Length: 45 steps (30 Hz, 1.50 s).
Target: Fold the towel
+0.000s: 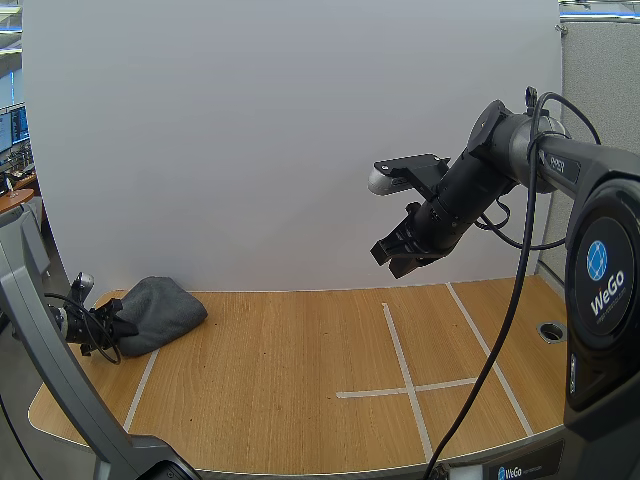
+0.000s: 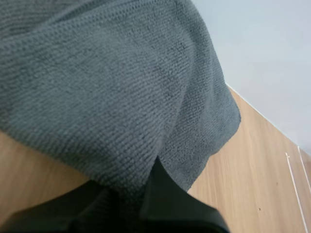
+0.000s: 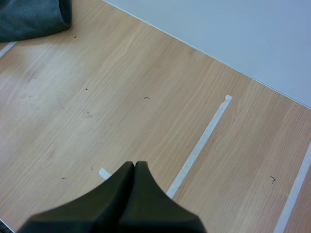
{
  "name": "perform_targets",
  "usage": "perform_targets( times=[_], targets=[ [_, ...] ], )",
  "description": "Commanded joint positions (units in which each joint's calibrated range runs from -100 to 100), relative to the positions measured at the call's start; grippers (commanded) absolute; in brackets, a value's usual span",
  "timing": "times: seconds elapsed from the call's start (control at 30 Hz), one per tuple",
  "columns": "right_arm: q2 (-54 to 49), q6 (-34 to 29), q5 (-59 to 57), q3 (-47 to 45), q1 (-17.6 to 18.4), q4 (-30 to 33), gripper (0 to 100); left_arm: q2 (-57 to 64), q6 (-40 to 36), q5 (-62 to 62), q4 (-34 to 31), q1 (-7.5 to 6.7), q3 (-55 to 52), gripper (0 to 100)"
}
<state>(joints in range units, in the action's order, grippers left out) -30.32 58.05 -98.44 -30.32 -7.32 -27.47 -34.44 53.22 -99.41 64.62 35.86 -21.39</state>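
1. Printed in white on the near black base point(image 1: 604, 300) of the right arm: "WeGo", under a round blue mark.
2. White tape lines point(image 1: 405, 375) across the wooden counter point(image 1: 270, 390).
3. At the counter's far left corner: grey towel point(image 1: 160, 310), bunched in a mound, long axis slanting rightward toward the back wall, rounded end pointing right, near edge pinched in the left gripper point(image 1: 118, 326).
4. High over the counter's right half: right gripper point(image 1: 395, 258), fingers pressed together into one dark wedge.
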Motion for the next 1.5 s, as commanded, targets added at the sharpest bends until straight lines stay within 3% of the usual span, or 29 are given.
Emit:
perform_targets(
  times=[0.0,0.33,0.57,0.63,0.77,1.03,1.47],
  targets=[
    [-1.0,0.5,-0.6,-0.1,-0.3,0.3,0,0.2,0.3,-0.6,0.0,0.78,5.8,0],
    [-1.0,-0.3,-0.6,-0.1,-0.3,0.3,0,0.2,-3.6,-0.6,-16.5,1.46,25.2,0],
    [-1.0,-1.9,-1.6,-0.1,-0.3,-0.4,0,0.2,-3.5,-0.6,-20.9,1.46,33.0,0],
    [-1.0,-2.2,-1.6,-0.1,-0.3,-0.9,0,0.2,-2.2,-0.6,-22.6,0.99,34.0,0],
    [-1.0,-2.2,-1.6,-0.1,-0.3,-2.3,0,-1.7,-2.1,-0.6,-28.4,-1.59,34.2,0],
    [-1.0,-3.1,-1.6,-0.1,-0.3,-2.6,0,-2.8,1.5,-0.6,-32.7,-3.76,34.2,0],
    [-1.0,-3.3,-1.6,-0.1,-0.3,-2.7,0,-2.9,7.4,-0.6,-36.4,-4.62,34.2,0]
  ],
)
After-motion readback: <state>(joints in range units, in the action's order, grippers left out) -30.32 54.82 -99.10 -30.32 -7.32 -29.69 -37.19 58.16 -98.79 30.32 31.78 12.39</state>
